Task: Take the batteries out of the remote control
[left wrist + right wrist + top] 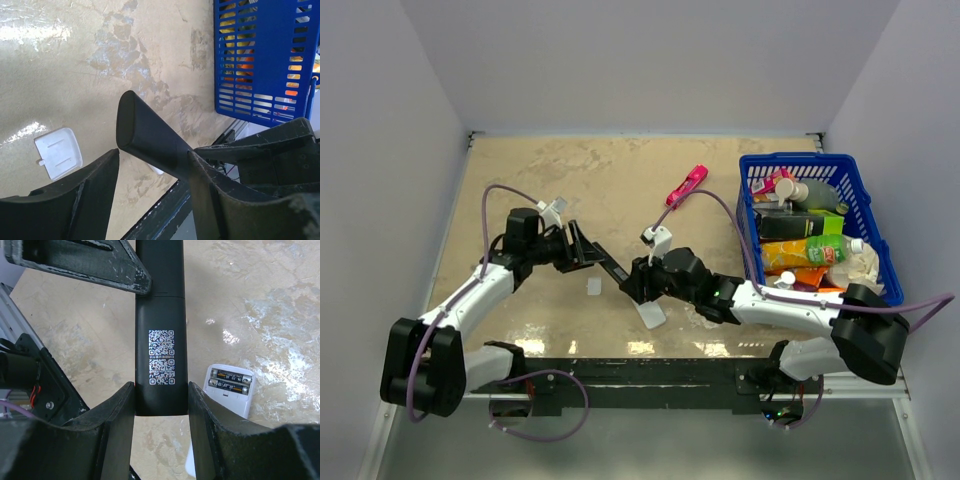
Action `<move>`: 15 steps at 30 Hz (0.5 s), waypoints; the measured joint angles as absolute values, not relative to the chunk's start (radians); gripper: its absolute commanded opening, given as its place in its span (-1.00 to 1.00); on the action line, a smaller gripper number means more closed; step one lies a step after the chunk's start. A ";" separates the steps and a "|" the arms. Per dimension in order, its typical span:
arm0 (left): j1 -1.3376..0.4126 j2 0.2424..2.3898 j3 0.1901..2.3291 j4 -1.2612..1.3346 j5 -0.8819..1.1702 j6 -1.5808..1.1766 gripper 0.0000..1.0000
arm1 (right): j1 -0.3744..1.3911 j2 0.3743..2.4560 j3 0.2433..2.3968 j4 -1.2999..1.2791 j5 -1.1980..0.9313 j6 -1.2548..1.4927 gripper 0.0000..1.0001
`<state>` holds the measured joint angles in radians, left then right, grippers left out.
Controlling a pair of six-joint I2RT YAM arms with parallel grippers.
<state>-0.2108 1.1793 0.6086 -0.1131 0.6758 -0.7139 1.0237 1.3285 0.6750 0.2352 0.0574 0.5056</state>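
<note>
from above: black remote (612, 266) bridged between both tools over the surface (520, 180), mid-frame. right tool (634, 280) is clamped on its lower-right end, left tool (588, 250) sits at the upper-left end.

left wrist view: the fingers straddle that remote, but gripping or loose, can't tell. white cover (58, 152) lies lower left.

right wrist view: batteries (231, 375), two in the open bay of the white remote (227, 402), lower right. they look light, hard, slick and rolly; i'd pinch one across its middle.
</note>
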 measured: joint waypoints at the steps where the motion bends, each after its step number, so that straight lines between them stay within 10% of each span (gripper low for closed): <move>1: -0.211 1.184 0.608 -0.113 0.675 -0.714 0.13 | 1.024 1.328 0.675 0.236 0.057 0.506 -0.80; 15: -0.213 1.214 0.632 -0.109 0.689 -0.747 -0.67 | 1.024 1.328 0.669 0.233 0.056 0.509 -0.83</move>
